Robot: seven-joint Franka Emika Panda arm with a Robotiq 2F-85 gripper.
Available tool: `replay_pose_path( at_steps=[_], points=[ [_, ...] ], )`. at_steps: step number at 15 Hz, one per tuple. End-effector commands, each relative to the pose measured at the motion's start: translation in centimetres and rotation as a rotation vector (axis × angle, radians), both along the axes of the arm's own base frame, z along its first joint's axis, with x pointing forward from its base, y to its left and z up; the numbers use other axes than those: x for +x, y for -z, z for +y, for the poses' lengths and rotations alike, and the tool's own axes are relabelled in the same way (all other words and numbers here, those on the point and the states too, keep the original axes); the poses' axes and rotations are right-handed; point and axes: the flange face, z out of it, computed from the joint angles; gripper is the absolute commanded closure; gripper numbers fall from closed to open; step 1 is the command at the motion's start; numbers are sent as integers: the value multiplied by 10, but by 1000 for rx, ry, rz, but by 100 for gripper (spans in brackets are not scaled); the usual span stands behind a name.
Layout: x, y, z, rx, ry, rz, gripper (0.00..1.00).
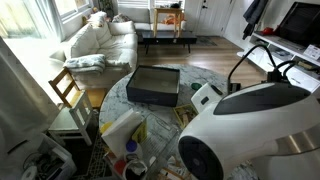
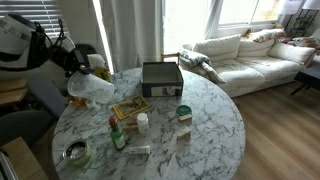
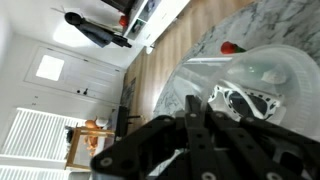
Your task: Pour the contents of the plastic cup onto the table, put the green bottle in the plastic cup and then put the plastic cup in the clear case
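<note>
Now claw (image 2: 79, 70) clenched on cup (image 2: 93, 88); cup tipped on side just below claw, over table (image 2: 205, 135) edge. Pour pose, I judge. Green bottle (image 2: 117, 135) upright, well below-ahead of claw, untouched. Case (image 2: 160, 78) farther out, for last step.

The white arm (image 2: 20, 45) is folded in tight (its big joint (image 1: 250, 125) looms close in an exterior view), black hand (image 2: 74, 68) angled downward, fingers clamped on the tilted plastic cup (image 2: 92, 88).
</note>
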Motion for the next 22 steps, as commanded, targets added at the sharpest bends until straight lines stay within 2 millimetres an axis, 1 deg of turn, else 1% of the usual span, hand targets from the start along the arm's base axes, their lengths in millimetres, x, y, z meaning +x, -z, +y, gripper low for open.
replay_pose_path(
  at_steps=[1, 4, 6, 10, 11, 12, 13, 15, 18, 20, 21, 22],
  points=[
    [5, 7, 18, -186, -66, -29, 99],
    [5, 9, 20, -351, -90, -45, 99],
    [5, 9, 19, -426, -91, -60, 99],
    [6, 12, 15, -480, -86, -64, 99],
    [8, 8, 18, -485, -117, -114, 99],
    [10, 6, 19, -545, -140, -155, 99],
    [11, 4, 22, -578, -189, -168, 99],
    [15, 1, 24, -631, -223, -213, 99],
    [14, 4, 19, -657, -229, -203, 99],
    [14, 2, 21, -650, -276, -228, 99],
    [15, 3, 18, -669, -255, -207, 99],
    [15, 3, 16, -647, -236, -202, 99]
  ],
)
